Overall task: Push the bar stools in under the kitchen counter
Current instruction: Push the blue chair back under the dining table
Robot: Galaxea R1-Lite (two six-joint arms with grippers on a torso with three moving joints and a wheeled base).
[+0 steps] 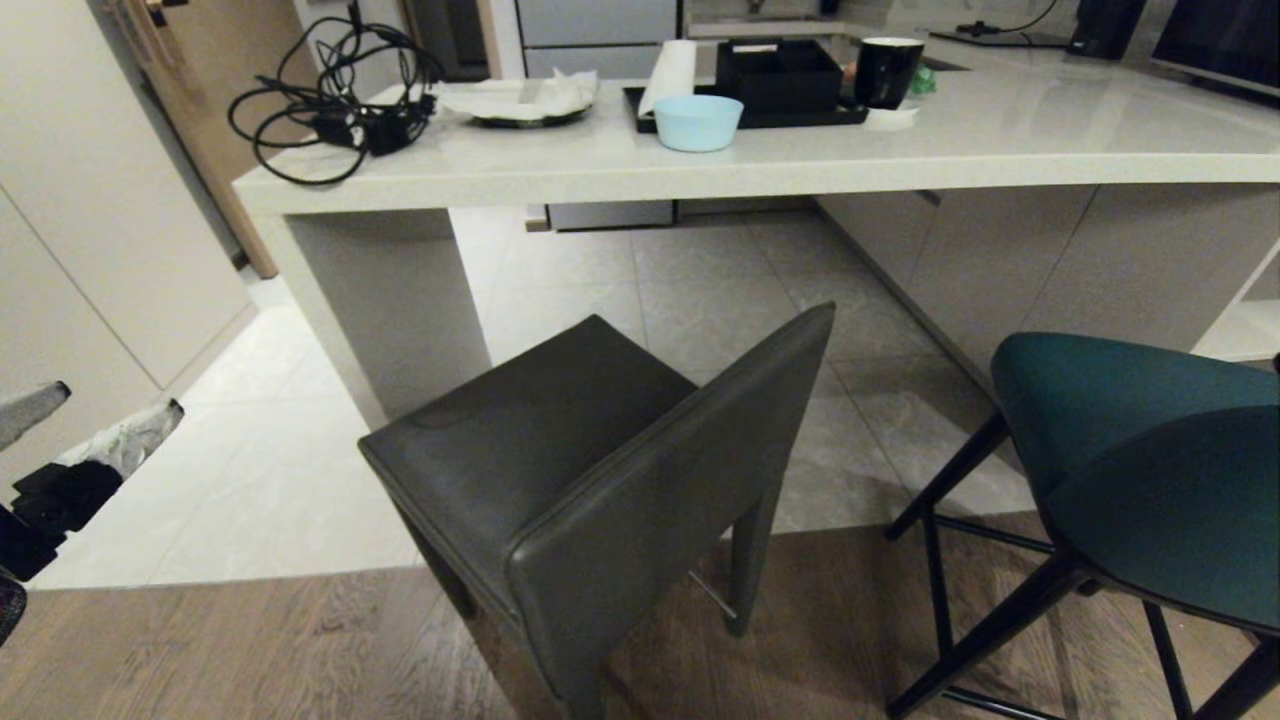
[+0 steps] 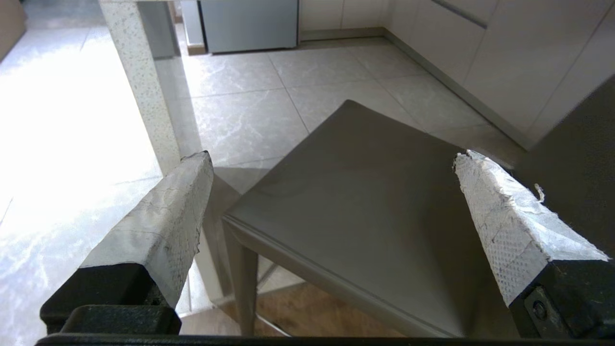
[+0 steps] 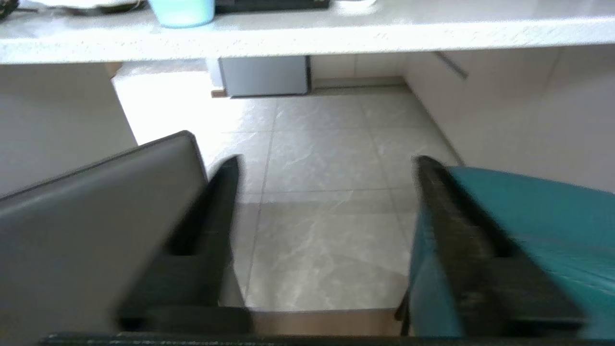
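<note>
Both stools out from kitchen counter [image 1: 760, 160]: grey stool [image 1: 600, 470] angled, teal stool [image 1: 1150, 470] beside. Left gripper [image 2: 331, 192] spread wide w/ nothing held; right gripper [image 3: 324, 192] parted, empty. Risk: off-centre shove could twist grey stool into counter's side panel [image 1: 390, 300].
</note>
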